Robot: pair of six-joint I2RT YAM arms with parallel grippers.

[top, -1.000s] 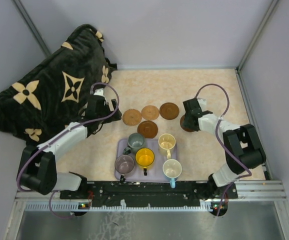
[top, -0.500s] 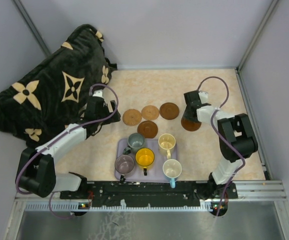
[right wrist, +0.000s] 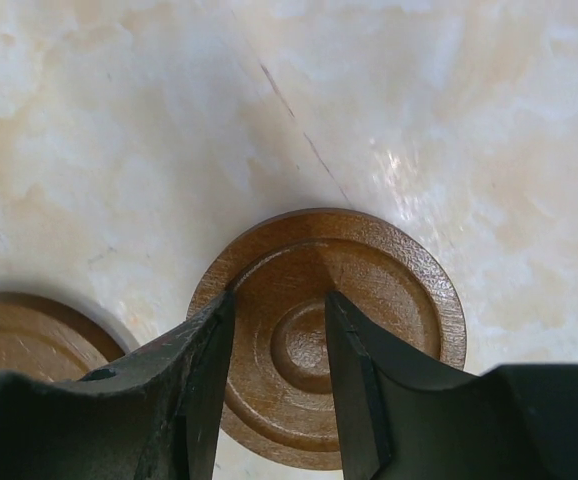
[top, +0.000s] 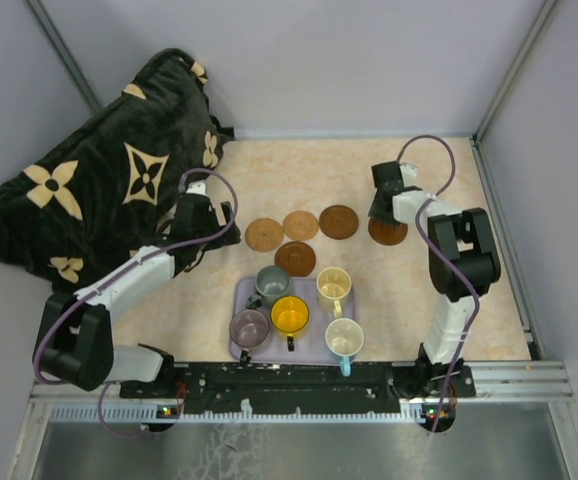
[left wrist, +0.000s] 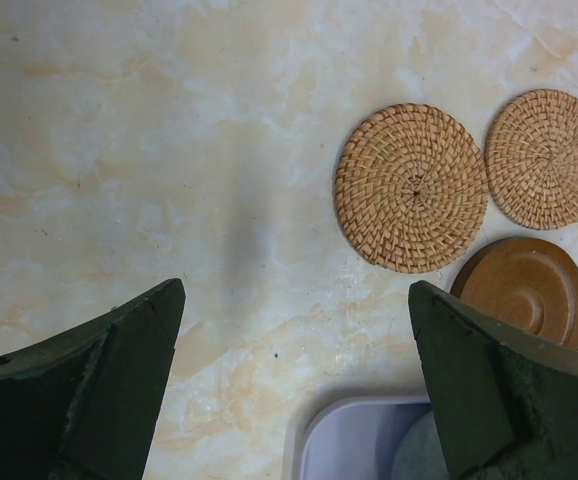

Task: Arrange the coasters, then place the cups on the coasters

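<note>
1. Table [top: 309, 170]: beige marbled top, pale panels on three sides. It carries everything below.
2. Blanket [top: 99, 180]: dark plush with tan flower motifs, heaped at the far left corner.
3. Left arm [top: 134, 272]: stretched forward from its base, wrist just beside the blanket's near right edge. Left fingers [left wrist: 109, 370] stand wide apart over bare table with nothing between them. The nearest woven coaster lies ahead of them and to their right.
4. Right arm [top: 459, 260]: folded back on itself, wrist at the far right of the coaster group. Right fingers [right wrist: 194, 390] are narrow, with only a slim gap. Their tips sit over the face of a dark wooden coaster, and its raised centre shows in the gap. Cannot tell whether they press on it, pinch it or hang just clear.
5. Tray [top: 315, 345]: lavender, rectangular, at the near middle of the table between the two arms.
6. Cups: all five upright in the tray, apart from the coasters.
   - grey-green cup [top: 269, 283], far left
   - cream cup [top: 334, 285], far right
   - yellow-orange cup [top: 290, 315], centre
   - mauve cup [top: 249, 327], near left
   - pale blue cup [top: 344, 338], near right
7. Coasters: all five on the table beyond the tray.
   - Two tan woven coasters [top: 264, 234] [top: 300, 225] lie just beside each other.
   - A smooth dark brown coaster [top: 338, 221] continues that row to the right.
   - A brown turned coaster [top: 295, 258] lies nearer, just beside the tray's far edge.
   - The fifth coaster [top: 388, 232] is the one under the right fingers, set apart at the right end.
</note>
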